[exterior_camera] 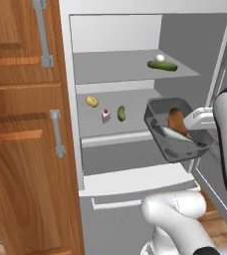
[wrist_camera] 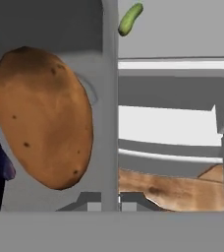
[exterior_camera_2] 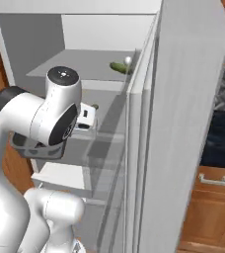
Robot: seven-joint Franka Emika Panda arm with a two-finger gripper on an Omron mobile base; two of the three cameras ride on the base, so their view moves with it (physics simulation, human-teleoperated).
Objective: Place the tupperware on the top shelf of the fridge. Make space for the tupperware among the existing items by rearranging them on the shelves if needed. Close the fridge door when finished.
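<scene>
Fingers (wrist_camera: pixel 84 201) of the gripper (wrist_camera: pixel 110 204) straddle one wall of the tupperware (exterior_camera: pixel 177 130), one tip on each side of the grey wall in the hand view, so the jaws are clamped narrow on that rim. In the left base view the tub hangs in the air, tilted, in front of the open fridge (exterior_camera: pixel 135 30) at about the height of the lower shelf (exterior_camera: pixel 130 119), with the white hand (exterior_camera: pixel 199 118) at its right rim. Inside the tub lies an orange-brown potato-like piece (wrist_camera: pixel 42 115), and a pale piece (exterior_camera: pixel 177 134) sits beneath it.

Beyond the tub, the lower shelf carries three small things well apart from one another: a yellow lemon-like fruit (exterior_camera: pixel 91 101) on the left, a tiny white red-topped slice of cake in the middle, and a small green pickle (exterior_camera: pixel 121 113) just right of it. The pickle also shows at the top of the hand view, past the tub's wall.

Higher up, the top shelf (exterior_camera: pixel 115 67) holds a long green cucumber (exterior_camera: pixel 162 65) lying across its right front part, with a white egg-like ball (exterior_camera: pixel 160 58) touching or just behind it. The left and middle of that shelf are bare.

To the right, the fridge door (exterior_camera_2: pixel 188 123) stands swung open, edge-on in the right base view, close beside the arm. Wooden cabinets (exterior_camera: pixel 21 124) flank the fridge on the left.
</scene>
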